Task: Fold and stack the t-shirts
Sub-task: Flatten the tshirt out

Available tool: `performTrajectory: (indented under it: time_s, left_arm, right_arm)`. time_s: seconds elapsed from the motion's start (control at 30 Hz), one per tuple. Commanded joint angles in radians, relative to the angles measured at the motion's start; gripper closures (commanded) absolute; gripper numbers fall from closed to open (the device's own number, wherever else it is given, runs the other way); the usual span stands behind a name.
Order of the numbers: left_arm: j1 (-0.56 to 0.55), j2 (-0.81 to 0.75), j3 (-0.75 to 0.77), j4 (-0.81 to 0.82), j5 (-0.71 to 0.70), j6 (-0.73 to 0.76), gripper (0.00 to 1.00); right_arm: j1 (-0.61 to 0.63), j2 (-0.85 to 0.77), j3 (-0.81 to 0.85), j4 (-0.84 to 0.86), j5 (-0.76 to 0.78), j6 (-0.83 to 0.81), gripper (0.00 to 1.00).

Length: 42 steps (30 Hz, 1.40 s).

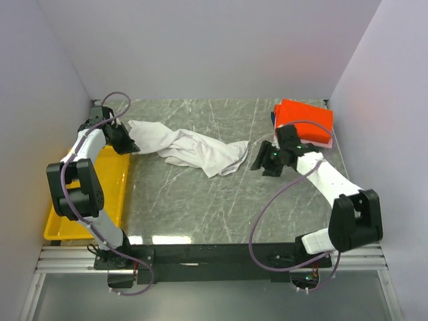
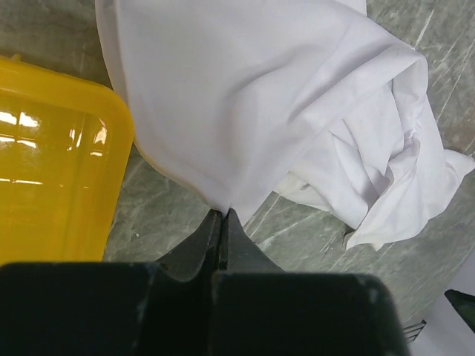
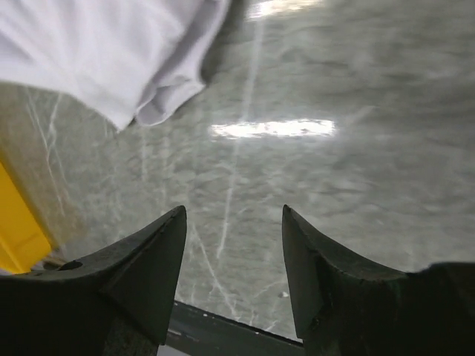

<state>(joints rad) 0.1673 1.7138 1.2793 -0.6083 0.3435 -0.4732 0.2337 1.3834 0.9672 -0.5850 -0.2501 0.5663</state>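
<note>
Your left arm (image 1: 85, 144) and right arm (image 1: 326, 179) pair white shells with black joints and looping purple cables (image 1: 267, 214); the right end effector (image 3: 234, 215) is black and wedge-tipped.

a grey-green, marble-patterned stone worktop (image 1: 200, 200) with pale veins fills the middle, glossy enough to throw back a bright white streak of overhead light (image 3: 274, 128). plain, pale lavender-white walls close it in on three sides: a back wall (image 1: 214, 47), a left wall (image 1: 33, 100) and a right wall (image 1: 388, 80). a silver slotted metal rail (image 1: 67, 259) runs along the near edge.
</note>
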Motion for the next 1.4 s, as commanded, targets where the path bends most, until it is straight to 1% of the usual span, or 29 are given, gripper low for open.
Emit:
performTrajectory:
  time_s: [0.0, 0.07, 0.1, 0.17, 0.2, 0.33, 0.4, 0.57, 0.63, 0.8, 1.1, 1.37]
  left_arm:
    - [0.001, -0.019, 0.046, 0.018, 0.012, 0.045, 1.00]
    - [0.001, -0.022, 0.054, 0.012, 0.000, 0.051, 1.00]
    - [0.001, -0.019, 0.055, 0.005, -0.001, 0.057, 1.00]
    - [0.001, -0.017, 0.060, 0.001, 0.002, 0.062, 1.00]
    - [0.001, -0.017, 0.060, -0.002, 0.002, 0.065, 1.00]
    - [0.001, -0.023, 0.055, -0.001, 0.014, 0.068, 1.00]
    - [0.001, -0.026, 0.051, -0.002, 0.023, 0.067, 1.00]
    - [0.003, -0.037, 0.037, 0.005, 0.037, 0.064, 1.00]
    - [0.003, -0.039, 0.035, 0.005, 0.040, 0.064, 1.00]
    - [0.001, -0.040, 0.034, 0.008, 0.046, 0.061, 1.00]
    - [0.001, -0.023, 0.063, -0.008, 0.043, 0.071, 1.00]
    - [0.001, -0.013, 0.055, -0.001, 0.049, 0.068, 1.00]
  right_arm:
    - [0.128, 0.089, 0.115, 0.100, -0.092, -0.028, 0.39]
    - [0.189, 0.132, 0.145, 0.132, -0.098, -0.016, 0.41]
    - [0.237, 0.179, 0.162, 0.154, -0.112, 0.009, 0.42]
    - [0.271, 0.233, 0.182, 0.209, -0.149, 0.035, 0.44]
    - [0.291, 0.290, 0.217, 0.218, -0.153, 0.047, 0.46]
    - [0.381, 0.433, 0.336, 0.180, -0.124, 0.024, 0.49]
    - [0.394, 0.507, 0.399, 0.157, -0.101, 0.008, 0.50]
    - [0.404, 0.597, 0.470, 0.108, -0.010, -0.006, 0.52]
    - [0.406, 0.609, 0.499, 0.077, 0.018, -0.011, 0.52]
    - [0.411, 0.624, 0.489, 0.070, 0.084, -0.014, 0.52]
    - [0.431, 0.664, 0.521, 0.060, 0.097, -0.032, 0.53]
    - [0.463, 0.703, 0.573, 0.002, 0.170, -0.063, 0.55]
